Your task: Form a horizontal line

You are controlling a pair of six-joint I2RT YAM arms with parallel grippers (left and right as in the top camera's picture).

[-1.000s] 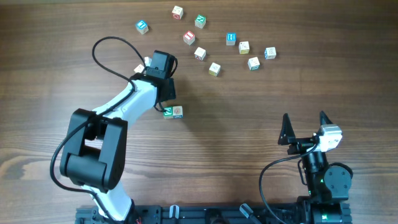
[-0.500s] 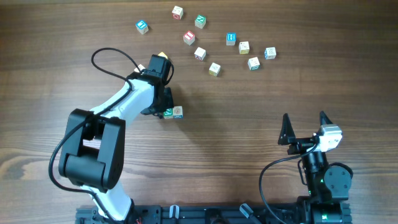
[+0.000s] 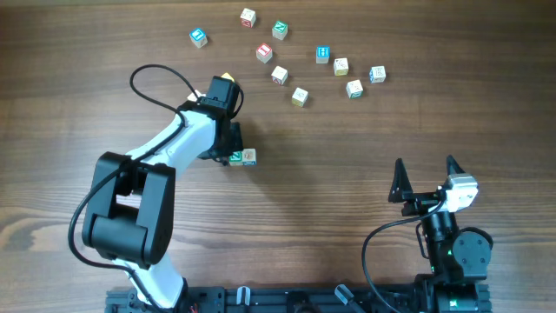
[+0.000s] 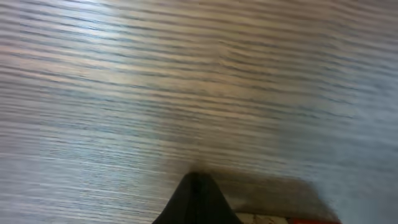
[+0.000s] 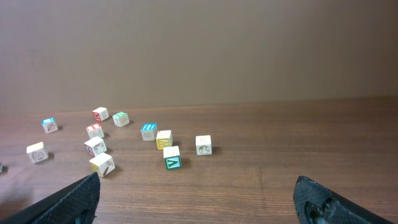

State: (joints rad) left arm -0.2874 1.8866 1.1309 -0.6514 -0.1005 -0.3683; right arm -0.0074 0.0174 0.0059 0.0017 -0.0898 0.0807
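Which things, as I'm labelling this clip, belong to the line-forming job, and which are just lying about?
In the job: started row of green-faced cube and cream cube, side by side; left arm at it.
Lying about: scattered letter cubes beyond; right gripper, open, apart.

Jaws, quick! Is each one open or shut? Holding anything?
Left gripper: cannot be told, its jaws are hidden from view.
Right gripper: jaws open, holding nothing.

two-cube row (image 3: 242,156) centre-left | loose cubes (image 3: 300,96) behind it, well apart | left arm (image 3: 187,139) just left of row
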